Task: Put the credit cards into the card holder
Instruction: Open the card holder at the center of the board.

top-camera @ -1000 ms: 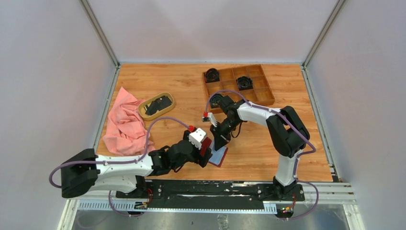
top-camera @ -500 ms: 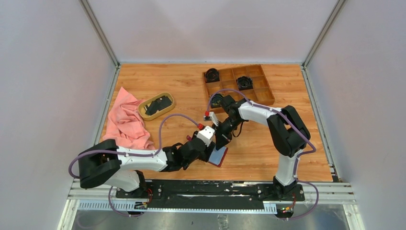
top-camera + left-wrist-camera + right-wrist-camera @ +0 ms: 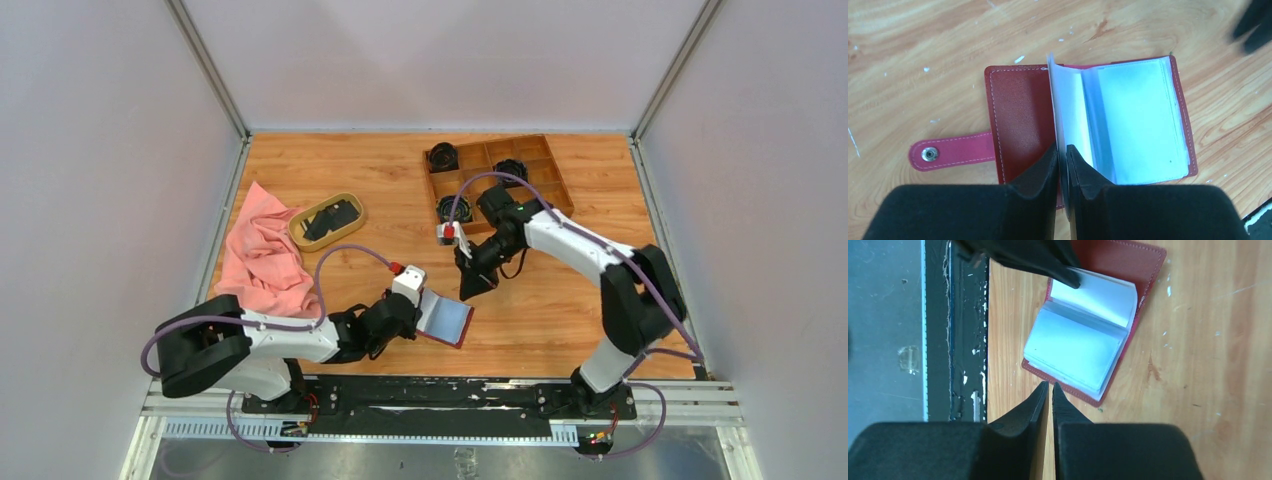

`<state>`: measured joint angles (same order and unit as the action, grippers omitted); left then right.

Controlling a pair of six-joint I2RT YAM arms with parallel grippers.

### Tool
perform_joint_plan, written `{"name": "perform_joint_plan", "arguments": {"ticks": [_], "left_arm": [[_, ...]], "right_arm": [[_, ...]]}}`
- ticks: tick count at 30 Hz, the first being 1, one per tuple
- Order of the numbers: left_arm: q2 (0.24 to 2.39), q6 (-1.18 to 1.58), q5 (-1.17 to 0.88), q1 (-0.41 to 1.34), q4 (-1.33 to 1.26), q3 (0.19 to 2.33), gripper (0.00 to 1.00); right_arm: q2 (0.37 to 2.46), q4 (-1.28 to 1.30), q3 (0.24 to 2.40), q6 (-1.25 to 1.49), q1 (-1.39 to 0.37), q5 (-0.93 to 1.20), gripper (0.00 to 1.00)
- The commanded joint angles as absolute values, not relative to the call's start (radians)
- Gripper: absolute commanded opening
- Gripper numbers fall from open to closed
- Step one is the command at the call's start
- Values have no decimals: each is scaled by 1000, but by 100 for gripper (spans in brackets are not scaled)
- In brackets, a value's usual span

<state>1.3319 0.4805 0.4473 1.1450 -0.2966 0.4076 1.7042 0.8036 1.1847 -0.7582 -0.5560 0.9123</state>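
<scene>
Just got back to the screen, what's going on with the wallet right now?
The left gripper has its jaws closed on one clear pocket leaf of the open red card holder, standing that leaf up. The holder lies on the table near the arm bases. The right gripper is poised just off the holder's edge, jaws nearly closed with no card visible between them. The pockets in view look empty. Dark cards appear to lie in the oval dish.

Top camera high behind me, looking down on the whole table [image 3: 380, 180], both my wrist cameras close, facing down, all sharing the open card holder [image 3: 1018, 110]
</scene>
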Motion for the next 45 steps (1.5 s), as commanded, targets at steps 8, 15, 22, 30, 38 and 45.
{"name": "perform_joint_plan", "arguments": {"ticks": [8, 15, 22, 30, 38, 45], "left_arm": [[1232, 573, 165, 1036, -492, 258, 15], [1306, 598, 87, 1031, -530, 248, 14], [1335, 618, 65, 1007, -561, 234, 14], [1367, 648, 25, 979, -625, 205, 14], [1426, 664, -38, 959, -695, 198, 14], [1437, 676, -58, 939, -734, 179, 15]], "right_arm": [[1316, 659, 889, -1256, -591, 918, 45], [1357, 592, 813, -1406, -720, 698, 44], [1423, 542, 797, -1398, -802, 610, 41], [1490, 540, 820, -1355, -829, 568, 30], [1528, 534, 834, -1332, -842, 546, 26], [1509, 534, 840, -1315, -848, 547, 25]]}}
